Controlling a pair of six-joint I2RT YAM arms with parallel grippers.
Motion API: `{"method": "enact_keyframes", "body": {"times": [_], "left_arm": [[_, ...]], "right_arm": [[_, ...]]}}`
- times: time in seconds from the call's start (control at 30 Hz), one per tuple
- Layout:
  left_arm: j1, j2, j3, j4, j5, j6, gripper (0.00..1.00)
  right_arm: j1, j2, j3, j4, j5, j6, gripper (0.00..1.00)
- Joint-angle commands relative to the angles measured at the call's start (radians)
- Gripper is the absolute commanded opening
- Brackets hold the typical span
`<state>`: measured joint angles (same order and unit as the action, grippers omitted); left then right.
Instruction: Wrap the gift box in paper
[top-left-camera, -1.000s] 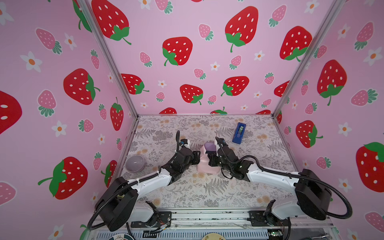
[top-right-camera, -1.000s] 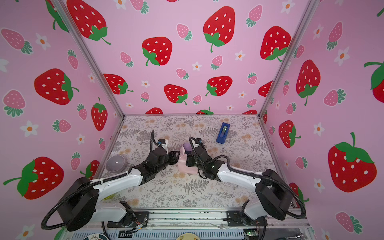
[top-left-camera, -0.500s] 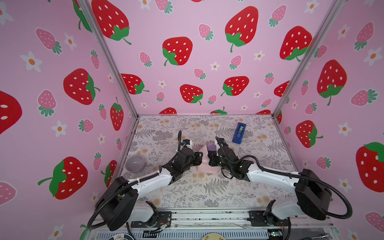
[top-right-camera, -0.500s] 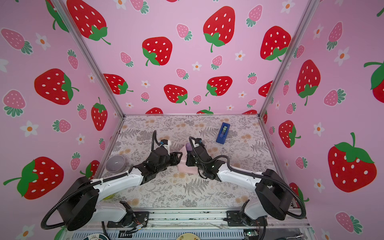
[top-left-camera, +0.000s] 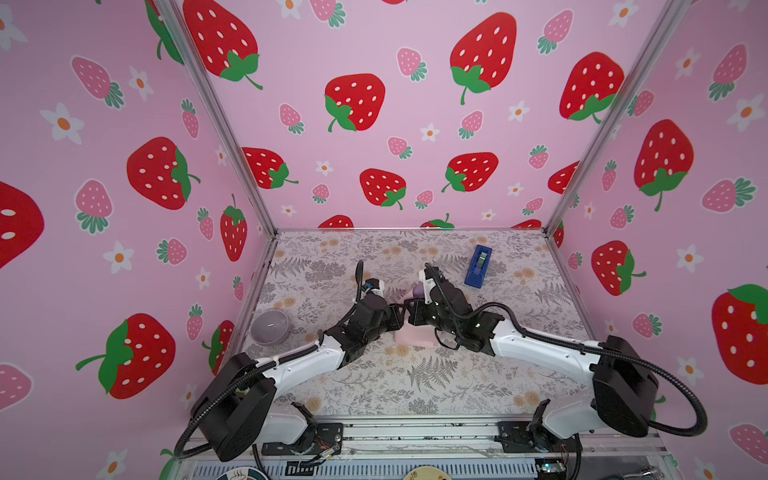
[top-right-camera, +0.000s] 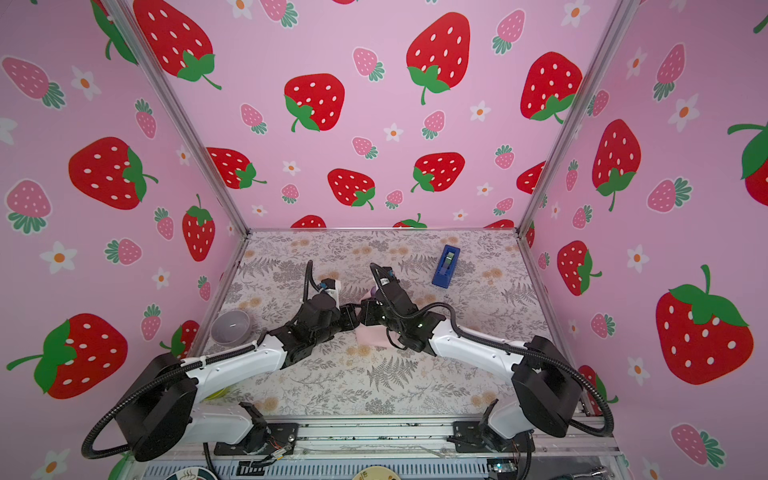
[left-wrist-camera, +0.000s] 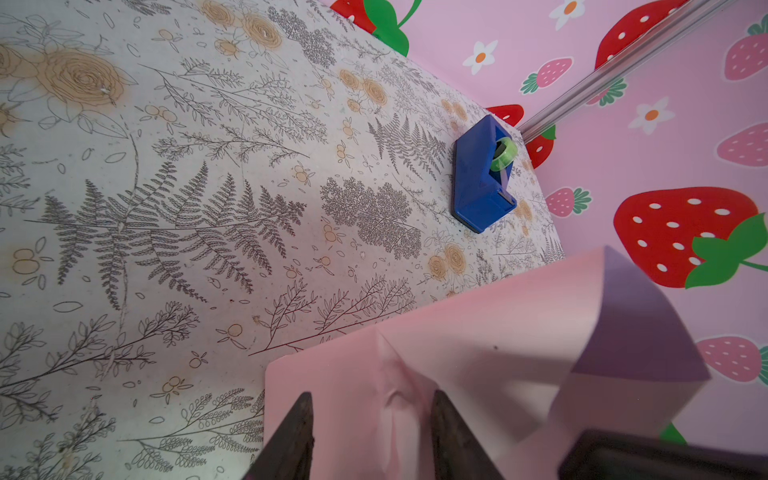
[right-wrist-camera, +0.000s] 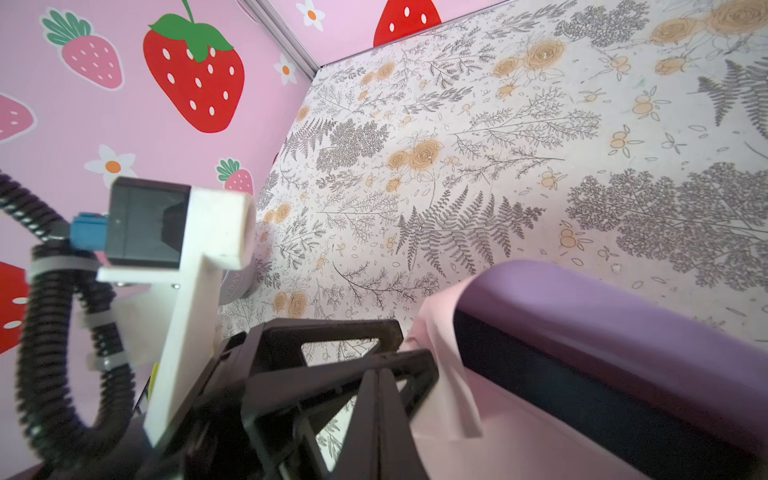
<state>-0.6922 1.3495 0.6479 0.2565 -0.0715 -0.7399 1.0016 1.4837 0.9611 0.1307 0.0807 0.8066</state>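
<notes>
The gift box shows only in the right wrist view, as a dark face (right-wrist-camera: 582, 395) under the curled lilac flap of the paper (right-wrist-camera: 623, 307). In both top views the paper (top-left-camera: 413, 338) covers it, pale pink side out, between the two arms. My left gripper (left-wrist-camera: 372, 419) is at the parcel's left end. Its jaws stand apart astride a crumpled pink ridge of paper (left-wrist-camera: 399, 395), so it is open. My right gripper (right-wrist-camera: 377, 374) is shut with nothing in it. Its tip lies beside the paper's pink edge, close to the left gripper's fingers (right-wrist-camera: 345, 332).
A blue tape dispenser (top-left-camera: 478, 266) (left-wrist-camera: 482, 178) stands behind and to the right of the parcel. A lilac bowl (top-left-camera: 269, 327) sits near the left wall. Strawberry-print walls close in three sides of the floral table (top-left-camera: 374, 386).
My left gripper has slid to the right, closing in on the parcel and the right gripper, and its jaws have narrowed a little. The right arm has risen and moved to the left.
</notes>
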Motion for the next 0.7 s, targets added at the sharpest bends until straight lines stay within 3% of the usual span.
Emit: {"method": "enact_keyframes", "body": {"times": [0.0,0.67], "left_arm": [[-0.005,0.037,-0.002,-0.150,-0.024,-0.009,0.47],[-0.007,0.016,-0.017,-0.160,-0.027,-0.015,0.46]], "right_arm": [[0.005,0.039,0.028,0.000,0.004,-0.001,0.00],[-0.040,0.100,-0.046,-0.086,0.123,0.038,0.00]]}}
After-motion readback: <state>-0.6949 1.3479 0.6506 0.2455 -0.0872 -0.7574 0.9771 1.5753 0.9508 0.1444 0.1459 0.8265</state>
